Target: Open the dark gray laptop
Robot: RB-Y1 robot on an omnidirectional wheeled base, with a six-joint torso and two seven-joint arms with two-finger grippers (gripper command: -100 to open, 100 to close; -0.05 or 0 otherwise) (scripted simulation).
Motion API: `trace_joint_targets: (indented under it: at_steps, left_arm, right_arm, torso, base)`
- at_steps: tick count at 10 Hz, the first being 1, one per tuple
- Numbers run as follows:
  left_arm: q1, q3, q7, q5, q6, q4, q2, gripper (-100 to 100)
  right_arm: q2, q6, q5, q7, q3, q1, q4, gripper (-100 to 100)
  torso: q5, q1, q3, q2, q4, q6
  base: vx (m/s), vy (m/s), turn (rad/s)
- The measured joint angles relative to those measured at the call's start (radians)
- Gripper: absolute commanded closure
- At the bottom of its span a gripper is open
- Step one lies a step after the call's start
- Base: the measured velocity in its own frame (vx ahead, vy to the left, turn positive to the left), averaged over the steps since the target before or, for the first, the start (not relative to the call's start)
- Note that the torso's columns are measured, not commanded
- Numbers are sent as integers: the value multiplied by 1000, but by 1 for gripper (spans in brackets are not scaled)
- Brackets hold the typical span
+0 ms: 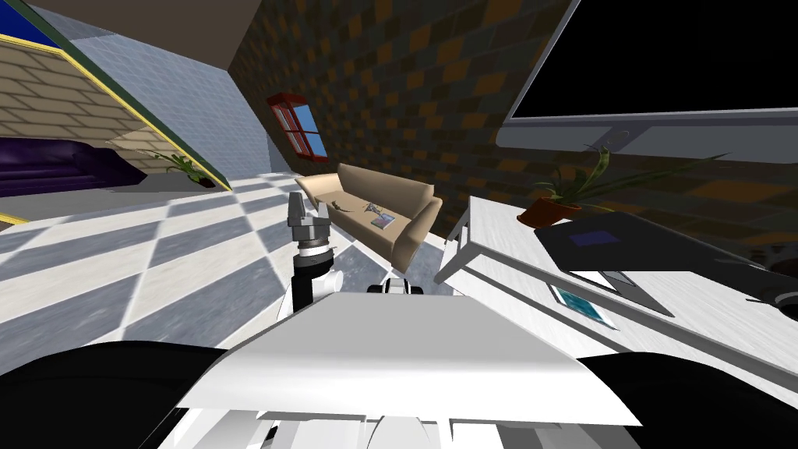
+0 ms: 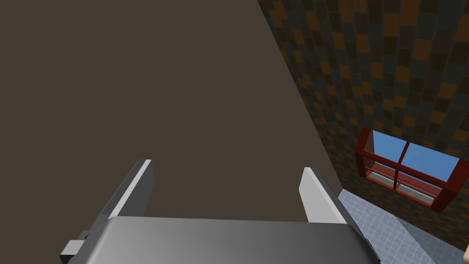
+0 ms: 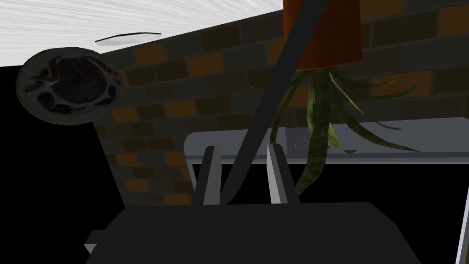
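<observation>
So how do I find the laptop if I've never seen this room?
Find the long white table under the big black screen on the brick wall. On it, beside the orange plant pot, lies the dark grey laptop. It is the one wide, flat, dark thing there, lid lifted a little, much bigger than the small teal pad near it.

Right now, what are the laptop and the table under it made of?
Laptop: dark grey, matte, no shine; plastic or metal, I cannot tell which. Table: white with faint streaks like grain, maybe painted wood.
</observation>
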Motion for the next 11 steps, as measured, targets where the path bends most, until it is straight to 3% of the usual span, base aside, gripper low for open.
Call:
trace_joint_targets:
  at_steps: [1, 2, 4, 6, 7, 8, 10, 11]
  left_arm:
    - [0, 0, 0, 0, 0, 0, 0, 0]
    - [0, 0, 0, 0, 0, 0, 0, 0]
    - [0, 0, 0, 0, 0, 0, 0, 0]
    - [0, 0, 0, 0, 0, 0, 0, 0]
    - [0, 0, 0, 0, 0, 0, 0, 0]
    - [0, 0, 0, 0, 0, 0, 0, 0]
    - [0, 0, 0, 0, 0, 0, 0, 0]
    - [0, 0, 0, 0, 0, 0, 0, 0]
  right_arm:
    - [11, -26, -9, -22, 19, -16, 17, 100]
    - [18, -26, -22, -41, 2, 20, -13, 100]
    - [26, -63, -26, -85, 69, -47, 33, 100]
    - [41, -60, -43, -91, 28, 8, -3, 100]
    - [48, -73, -42, -102, 53, -19, 15, 100]
    - [54, -58, -57, -110, 18, 42, -35, 100]
    - [63, -60, -57, -113, 23, 30, -28, 100]
    - [82, -62, -63, -131, 51, -6, -2, 100]
  torso:
    - [-2, -2, 0, 0, 0, 0]
    - [-1, -1, 0, -1, -1, -2]
    - [-2, -1, -2, -3, -1, -4]
    - [2, 6, -2, -4, -1, -5]
    - [3, 8, -2, -4, -1, -6]
    - [5, 10, -3, -3, -1, -7]
    - [13, 12, -5, -3, 0, -5]
    - [12, 7, -2, 2, 2, -8]
  base:
    - [-12, -62, -11]
    - [-15, -57, -18]
    - [-18, -65, 9]
    - [-5, -30, -13]
    - [-7, -32, 8]
    - [-6, -11, -10]
    - [-73, -30, 95]
    - [-217, -104, 344]
